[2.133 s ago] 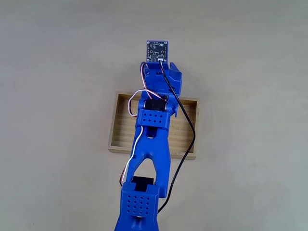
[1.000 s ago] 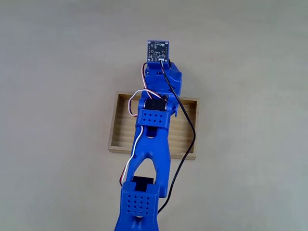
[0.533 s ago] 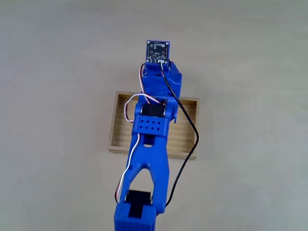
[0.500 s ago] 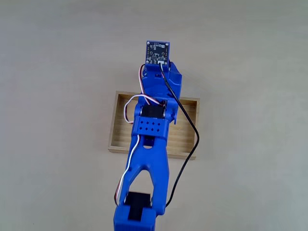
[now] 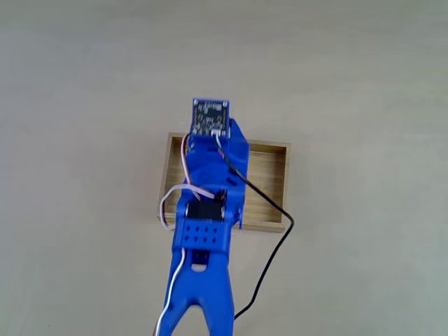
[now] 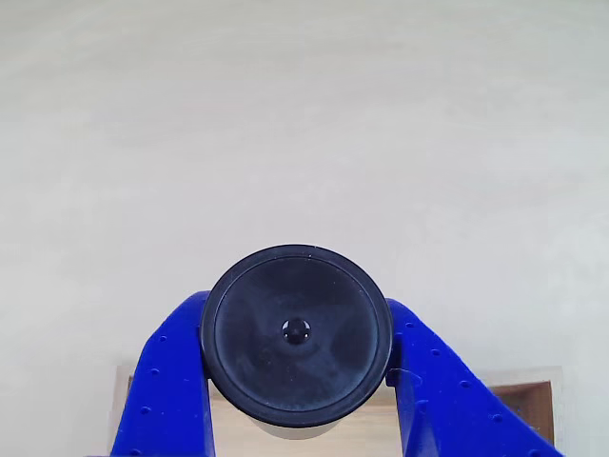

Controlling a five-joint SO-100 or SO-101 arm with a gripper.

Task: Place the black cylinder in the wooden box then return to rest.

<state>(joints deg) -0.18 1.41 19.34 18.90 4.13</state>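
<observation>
In the other view, the black cylinder [image 6: 295, 333] shows its round top with a small central dimple. My blue gripper [image 6: 295, 312] is shut on it, one finger [image 6: 166, 381] on each side. Behind and below the cylinder lies the wooden box [image 6: 521, 405], its far wall crossing the bottom of that view. In the fixed view the pale wooden box [image 5: 269, 178] lies on the table, and my blue arm [image 5: 204, 210] stretches over its left half. The wrist camera board [image 5: 210, 117] sits above the box's far wall. The arm hides the cylinder there.
A plain beige tabletop [image 5: 364, 84] surrounds the box on all sides. A black cable [image 5: 269, 259] loops from the wrist over the box's near right wall and down to the arm's base. White and red servo wires [image 5: 171, 199] bulge at the arm's left.
The arm has drawn back toward the bottom of the fixed view. The wrist moved from beyond the box's far wall to above that wall and slightly left.
</observation>
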